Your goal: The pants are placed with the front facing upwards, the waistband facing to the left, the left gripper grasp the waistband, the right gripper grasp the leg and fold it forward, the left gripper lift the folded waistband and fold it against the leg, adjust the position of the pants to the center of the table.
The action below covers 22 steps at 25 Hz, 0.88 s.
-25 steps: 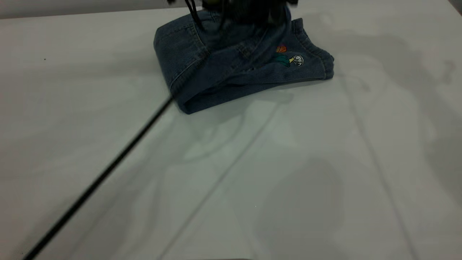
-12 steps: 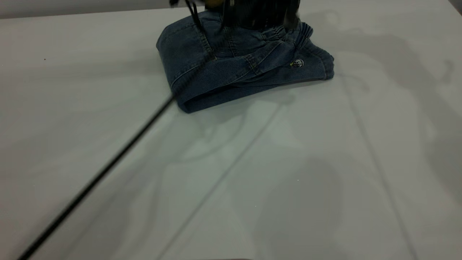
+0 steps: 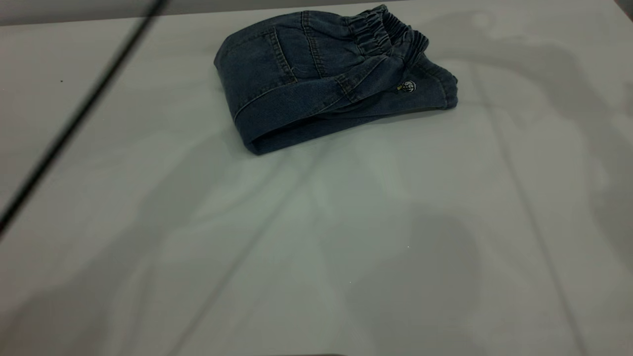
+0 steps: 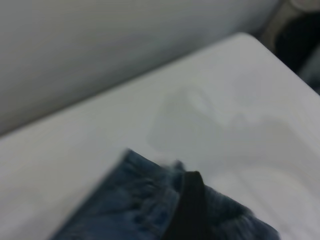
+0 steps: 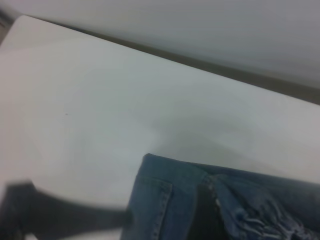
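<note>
The pants [image 3: 306, 79] lie folded in a compact bundle at the far middle of the table [image 3: 316, 237]. The ruched waistband [image 3: 390, 29] rests on top at the bundle's right end, over the leg [image 3: 430, 94], whose print [image 3: 407, 87] shows only as a small peeking patch. Neither gripper appears in the exterior view. In the left wrist view a dark part of my left gripper [image 4: 192, 205] hovers over the denim [image 4: 130, 205] near the table's corner. In the right wrist view a dark part of my right gripper [image 5: 202, 210] sits above the denim [image 5: 165, 200] beside the gathered waistband [image 5: 260, 210].
A blurred black cable [image 3: 74, 123] crosses the left of the exterior view diagonally. The table's far edge [image 3: 99, 20] runs just behind the pants. Bare white tabletop stretches in front of the bundle and to both sides.
The dark arm mass over the pants has left the exterior view, leaving the waistband lying on the leg. The print is now mostly covered. The cable swung to the left.
</note>
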Tool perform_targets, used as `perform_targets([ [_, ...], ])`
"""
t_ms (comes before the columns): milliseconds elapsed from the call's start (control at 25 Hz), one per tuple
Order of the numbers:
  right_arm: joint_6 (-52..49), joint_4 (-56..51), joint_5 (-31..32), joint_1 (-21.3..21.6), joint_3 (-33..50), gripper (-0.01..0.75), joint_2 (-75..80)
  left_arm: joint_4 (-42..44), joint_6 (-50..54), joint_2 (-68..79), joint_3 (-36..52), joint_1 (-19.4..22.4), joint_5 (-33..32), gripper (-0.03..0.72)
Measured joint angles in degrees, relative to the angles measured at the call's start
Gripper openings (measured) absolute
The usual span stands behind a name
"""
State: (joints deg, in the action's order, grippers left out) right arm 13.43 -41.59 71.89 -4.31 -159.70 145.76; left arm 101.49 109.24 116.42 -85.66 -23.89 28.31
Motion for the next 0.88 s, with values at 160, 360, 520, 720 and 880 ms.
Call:
perform_targets([
  [160, -0.4, 0.79, -0.07, -1.77, 0.19, 0.431, 0.25, 0.0, -0.05, -4.53, 0.05, 4.61, 0.16, 0.57],
  [360, -0.79, 5.72, -0.13, -7.82, 5.38, 0.431, 0.73, 0.0, -0.58, -10.6, 0.05, 7.0, 0.03, 0.57],
  [520, -4.35, 19.66, -0.13, -14.71, 9.95, 0.431, 1.57, 0.0, -0.9, -11.85, 0.05, 7.0, 0.11, 0.57],
  [720, -7.68, 32.42, -0.41, -23.09, 10.74, 0.431, 4.45, 0.0, -0.9, -11.85, 0.05, 7.0, 0.42, 0.57],
  [880, -10.23, 36.78, -0.59, -25.36, 10.76, 0.431, 9.61, 0.0, -0.9, -11.85, 0.05, 7.0, 1.49, 0.57],
])
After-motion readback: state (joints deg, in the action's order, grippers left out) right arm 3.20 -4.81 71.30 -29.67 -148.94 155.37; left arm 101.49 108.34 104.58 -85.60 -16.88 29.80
